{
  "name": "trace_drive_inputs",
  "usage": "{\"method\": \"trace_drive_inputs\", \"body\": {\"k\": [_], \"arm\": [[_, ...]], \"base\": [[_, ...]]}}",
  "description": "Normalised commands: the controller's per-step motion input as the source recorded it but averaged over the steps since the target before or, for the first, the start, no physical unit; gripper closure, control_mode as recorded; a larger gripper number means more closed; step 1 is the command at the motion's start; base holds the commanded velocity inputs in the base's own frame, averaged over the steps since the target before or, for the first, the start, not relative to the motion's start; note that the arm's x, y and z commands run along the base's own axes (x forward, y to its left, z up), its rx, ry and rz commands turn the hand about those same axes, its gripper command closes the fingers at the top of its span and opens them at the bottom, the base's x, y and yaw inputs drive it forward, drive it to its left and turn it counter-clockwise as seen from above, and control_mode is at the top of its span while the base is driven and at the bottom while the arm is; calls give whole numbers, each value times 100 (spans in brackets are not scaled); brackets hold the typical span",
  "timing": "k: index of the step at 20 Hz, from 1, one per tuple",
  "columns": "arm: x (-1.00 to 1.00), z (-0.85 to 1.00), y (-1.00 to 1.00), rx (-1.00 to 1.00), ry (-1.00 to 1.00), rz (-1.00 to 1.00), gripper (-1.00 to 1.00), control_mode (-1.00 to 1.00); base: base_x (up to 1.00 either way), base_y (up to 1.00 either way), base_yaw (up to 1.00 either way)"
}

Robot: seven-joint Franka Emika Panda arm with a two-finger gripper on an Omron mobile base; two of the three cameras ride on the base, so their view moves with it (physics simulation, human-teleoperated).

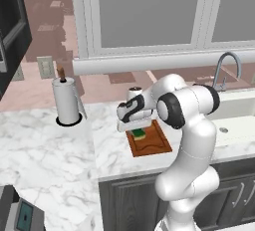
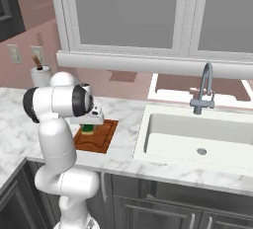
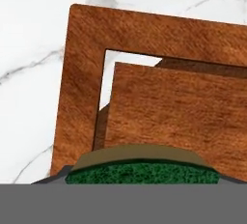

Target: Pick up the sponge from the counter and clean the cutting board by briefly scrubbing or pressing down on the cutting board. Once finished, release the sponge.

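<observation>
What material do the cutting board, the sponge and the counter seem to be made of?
The cutting board looks like wood: reddish-brown, visible grain, matte finish.
The sponge seems to be soft foam, yellow, with a rougher green scrub layer on top; its speckled texture shows in the hand view.
The counter looks like polished marble or similar stone: white with grey veins.

Sponge [image 3: 140,172] low over cutting board [image 3: 159,107], counter [image 3: 34,49] beyond.

I see reddish-brown, matt, grained wood on the cutting board [image 3: 169,107], a rough green scouring face on the sponge [image 3: 140,173], and smooth white grey-veined marble on the counter [image 3: 34,73].
</observation>
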Motion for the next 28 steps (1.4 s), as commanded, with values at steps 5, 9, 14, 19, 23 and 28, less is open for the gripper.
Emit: {"method": "trace_drive_inputs", "body": {"k": [5, 9, 14, 19, 23, 28], "arm": [[1, -52, 5, 0, -4, 0, 100, -100], [17, -2, -33, 0, -3, 0, 100, -100], [36, -4, -35, 0, -2, -5, 100, -100], [31, -11, -41, 0, -1, -7, 100, -100], [6, -4, -66, 0, 0, -10, 100, -100], [-11, -62, -47, 0, 1, -6, 100, -100]], "base": [[0, 0, 0], [0, 0, 0], [0, 0, 0], [0, 0, 0], [0, 0, 0], [0, 0, 0]]}}
